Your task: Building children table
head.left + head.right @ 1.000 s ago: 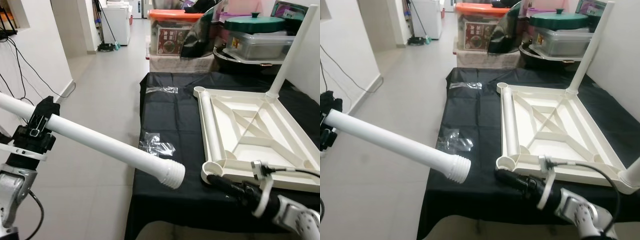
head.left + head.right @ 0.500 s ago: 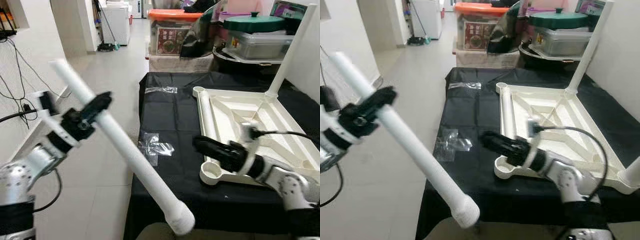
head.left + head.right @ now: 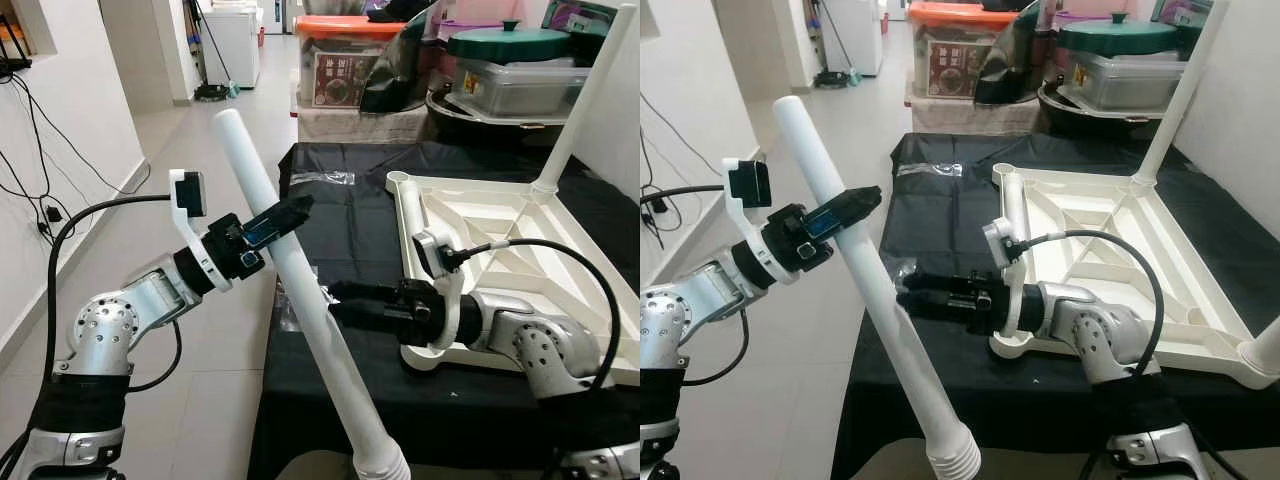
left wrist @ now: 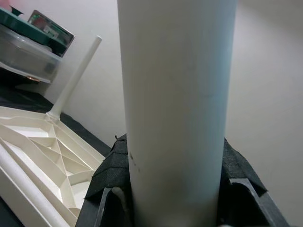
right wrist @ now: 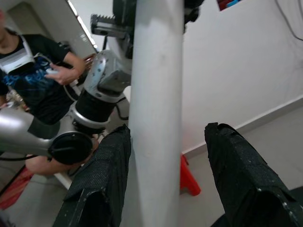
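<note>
A long white table leg (image 3: 300, 300) slants down in front of me, its threaded end (image 3: 383, 468) lowest. My left gripper (image 3: 278, 220) is shut on its upper part, and the left wrist view has the leg (image 4: 176, 94) clamped between both pads. My right gripper (image 3: 337, 296) reaches left from the table and stands open with its fingertips just short of the leg's middle. The white tabletop (image 3: 520, 235) lies upside down on the black cloth (image 3: 340, 230). One leg (image 3: 585, 100) stands upright at its far corner. Another leg (image 3: 413, 240) lies inside it.
Clear plastic bags (image 3: 305, 290) lie on the cloth near the table's left edge. Storage boxes (image 3: 350, 65) and a green-lidded pot (image 3: 510, 45) are stacked behind the table. Open tiled floor (image 3: 200, 180) runs along the left. A person (image 5: 33, 71) sits behind me.
The left arm has swung the leg steeper and closer to the table, its threaded end dropping lower. The right gripper has moved left from the tabletop corner to the leg.
</note>
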You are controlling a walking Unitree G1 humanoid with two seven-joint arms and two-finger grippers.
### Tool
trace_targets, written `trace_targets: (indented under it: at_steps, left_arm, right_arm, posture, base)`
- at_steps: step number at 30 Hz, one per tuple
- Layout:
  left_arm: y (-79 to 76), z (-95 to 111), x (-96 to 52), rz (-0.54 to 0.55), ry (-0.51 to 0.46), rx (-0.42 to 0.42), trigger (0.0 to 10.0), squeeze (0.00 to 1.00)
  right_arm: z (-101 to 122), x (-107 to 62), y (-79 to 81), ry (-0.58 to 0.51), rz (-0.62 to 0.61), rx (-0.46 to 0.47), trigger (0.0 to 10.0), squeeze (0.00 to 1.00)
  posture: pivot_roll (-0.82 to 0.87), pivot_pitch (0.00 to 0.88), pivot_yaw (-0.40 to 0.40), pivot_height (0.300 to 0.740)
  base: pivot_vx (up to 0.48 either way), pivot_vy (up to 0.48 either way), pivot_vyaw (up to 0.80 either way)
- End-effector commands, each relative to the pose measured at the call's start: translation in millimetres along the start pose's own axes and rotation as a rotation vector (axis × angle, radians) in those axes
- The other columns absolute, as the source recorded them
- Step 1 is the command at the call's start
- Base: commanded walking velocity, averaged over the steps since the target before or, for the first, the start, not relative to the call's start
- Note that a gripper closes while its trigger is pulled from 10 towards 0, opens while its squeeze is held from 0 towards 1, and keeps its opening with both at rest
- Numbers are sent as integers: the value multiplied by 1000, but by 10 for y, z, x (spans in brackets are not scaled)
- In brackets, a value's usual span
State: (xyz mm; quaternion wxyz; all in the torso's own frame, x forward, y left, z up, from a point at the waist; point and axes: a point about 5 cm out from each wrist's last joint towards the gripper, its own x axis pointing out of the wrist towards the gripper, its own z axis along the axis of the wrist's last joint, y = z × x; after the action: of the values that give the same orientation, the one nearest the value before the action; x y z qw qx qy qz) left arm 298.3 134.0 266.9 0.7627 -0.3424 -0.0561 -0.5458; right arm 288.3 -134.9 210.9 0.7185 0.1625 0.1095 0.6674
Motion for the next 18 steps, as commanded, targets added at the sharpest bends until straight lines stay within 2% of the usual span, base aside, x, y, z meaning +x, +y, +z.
trace_targets:
  at_steps: [1, 6, 9, 18]
  left_arm:
    - [-39, 6, 51, -32, 9, 22, 10000, 0]
    - [9, 33, 61, -25, 17, 45, 10000, 0]
    - [77, 81, 74, -5, 7, 90, 10000, 0]
    - [85, 172, 82, -4, -24, 129, 10000, 0]
  right_arm:
    - [4, 26, 42, 33, 26, -5, 10000, 0]
    - [-81, 77, 89, 142, 47, -18, 10000, 0]
    - [-236, 141, 10, 268, -24, -26, 10000, 0]
    - [-294, 182, -78, 315, -84, -20, 10000, 0]
  posture:
    - [71, 15, -30, 740]
    - [64, 16, -30, 740]
    - [63, 13, -26, 740]
    - [64, 6, -23, 740]
  base:
    - [0, 0, 0]
    - [0, 0, 0]
    - [0, 0, 0]
    - [0, 0, 0]
